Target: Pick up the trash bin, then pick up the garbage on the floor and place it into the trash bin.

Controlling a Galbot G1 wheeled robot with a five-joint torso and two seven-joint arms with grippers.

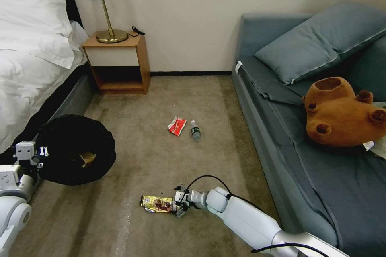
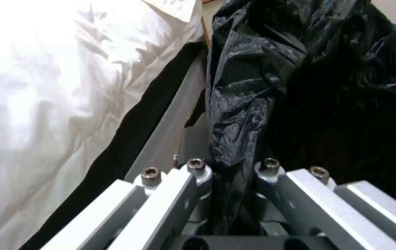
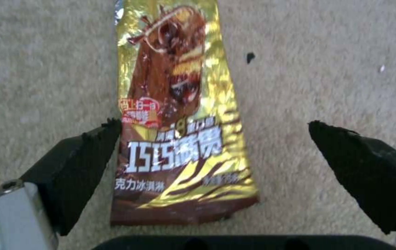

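Note:
The trash bin (image 1: pixel 76 148), lined with a glossy black bag (image 2: pixel 253 86), hangs at the left beside the bed. My left gripper (image 1: pixel 30 154) is shut on its rim (image 2: pixel 230 166). A crumpled brown paper piece (image 1: pixel 87 158) lies inside it. On the carpet, the gold-brown snack wrapper (image 1: pixel 157 203) lies flat, and my right gripper (image 1: pixel 181 204) is low at its right end. The gripper is open (image 3: pixel 214 124), its black pads (image 3: pixel 86 163) either side of the wrapper (image 3: pixel 179 114). Farther off lie a red-and-white packet (image 1: pixel 177 125) and a small clear bottle (image 1: pixel 195 130).
A white bed (image 1: pixel 32 60) runs along the left, with a wooden nightstand (image 1: pixel 118 64) and lamp behind. A grey-blue sofa (image 1: pixel 305 160) fills the right side, carrying a cushion and a brown plush bear (image 1: pixel 341 114). Beige carpet lies between them.

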